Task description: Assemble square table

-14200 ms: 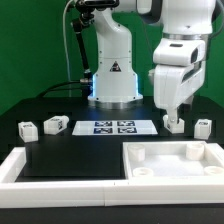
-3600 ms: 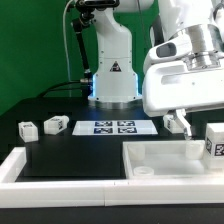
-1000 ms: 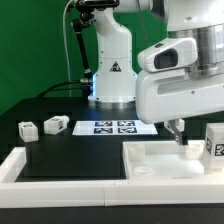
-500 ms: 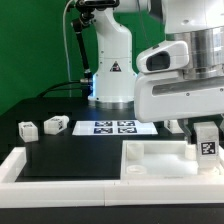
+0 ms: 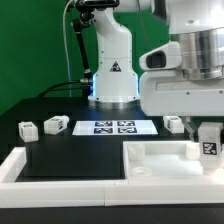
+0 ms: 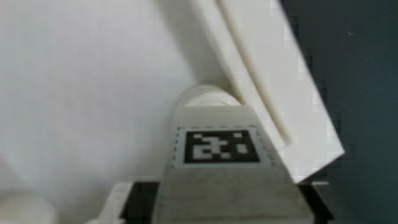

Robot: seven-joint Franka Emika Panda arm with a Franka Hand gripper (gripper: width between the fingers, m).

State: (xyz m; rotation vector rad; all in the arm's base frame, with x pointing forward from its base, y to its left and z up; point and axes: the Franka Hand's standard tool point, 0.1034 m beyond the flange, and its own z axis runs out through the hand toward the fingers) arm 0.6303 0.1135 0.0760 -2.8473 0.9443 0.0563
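I am clamping one tagged leg upright in my part-closed gripper at the square top's corner. No leg looks fitted yet, and three loose legs are lying beside the marker board.

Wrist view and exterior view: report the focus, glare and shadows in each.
Wrist view: soft throughout; the tagged leg looms close, its tag's squares smeared; the table top reads flat grey-white, no glare. Exterior view: evenly lit, the marker board fairly crisp, the near arm bright and slightly soft.
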